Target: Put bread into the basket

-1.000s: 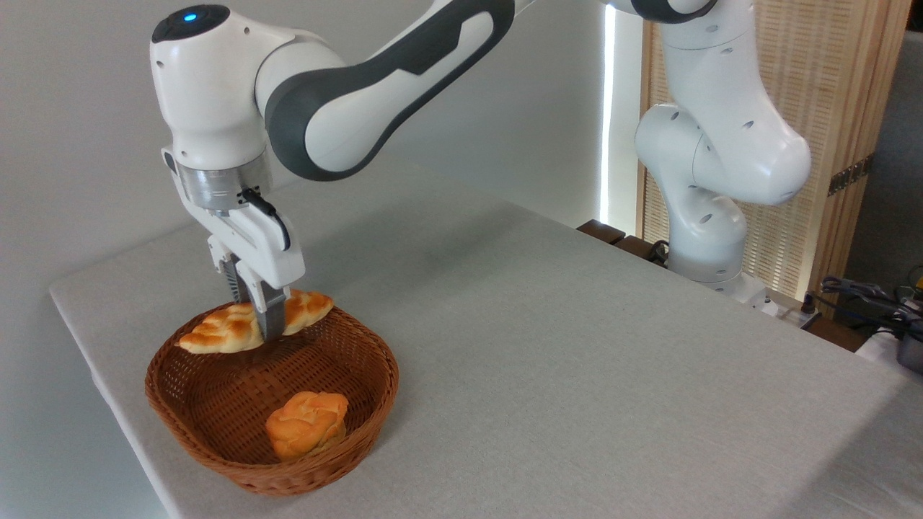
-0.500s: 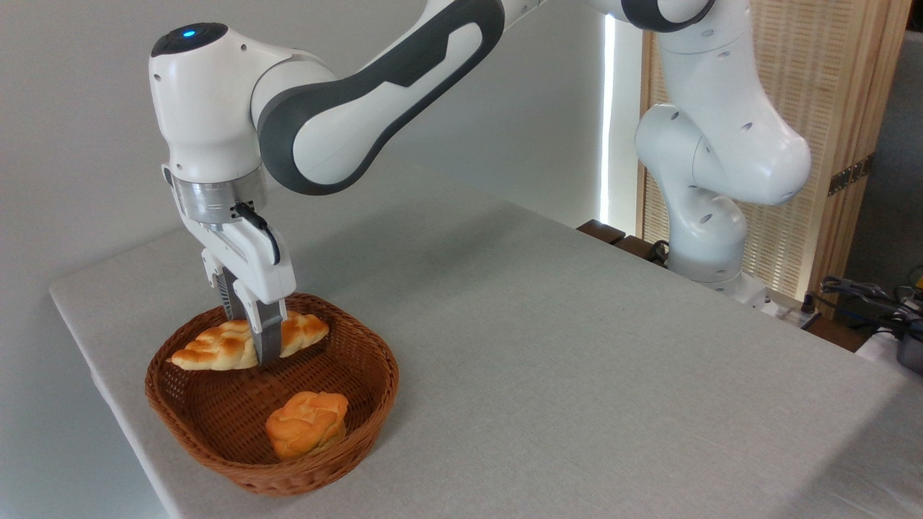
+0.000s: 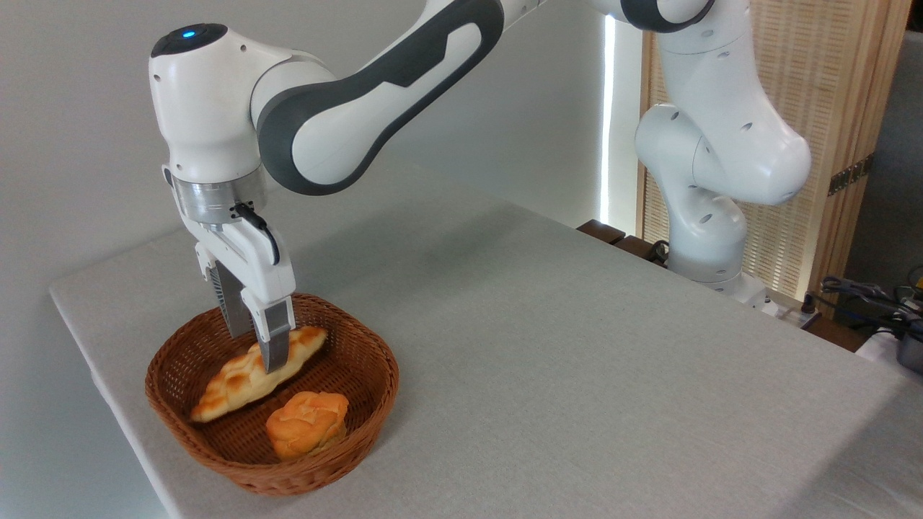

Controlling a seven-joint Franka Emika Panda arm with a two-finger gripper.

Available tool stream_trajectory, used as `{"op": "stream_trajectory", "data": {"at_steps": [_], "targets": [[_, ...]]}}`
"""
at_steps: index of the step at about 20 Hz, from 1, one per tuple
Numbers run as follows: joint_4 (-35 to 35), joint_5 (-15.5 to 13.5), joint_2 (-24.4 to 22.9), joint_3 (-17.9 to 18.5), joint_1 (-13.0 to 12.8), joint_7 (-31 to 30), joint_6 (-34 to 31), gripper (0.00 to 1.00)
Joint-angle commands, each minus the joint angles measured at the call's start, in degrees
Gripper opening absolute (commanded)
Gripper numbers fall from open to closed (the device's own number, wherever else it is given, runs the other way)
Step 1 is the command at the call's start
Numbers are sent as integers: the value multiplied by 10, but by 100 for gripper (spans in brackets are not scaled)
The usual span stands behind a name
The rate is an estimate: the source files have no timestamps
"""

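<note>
The braided loaf (image 3: 252,373) lies in the wicker basket (image 3: 360,422), released by the spread gripper (image 3: 252,346); a straddling finger (image 3: 275,344) could snag it on withdrawal
</note>
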Motion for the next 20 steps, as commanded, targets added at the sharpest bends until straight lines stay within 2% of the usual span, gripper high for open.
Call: {"op": "stream_trajectory", "data": {"at_steps": [1,4,6,8,10,15,17,20], "targets": [[3,7,-3,-2,0,-11,8,100],[4,9,-23,1,2,-7,5,100],[2,8,-53,-1,23,-4,-8,100],[2,3,-91,2,34,14,-54,100],[-5,7,-121,7,37,59,-103,100],[-35,4,-199,79,38,126,-176,100],[-33,3,-207,87,38,166,-212,100],[-16,-1,-208,111,33,169,-240,100]]}}
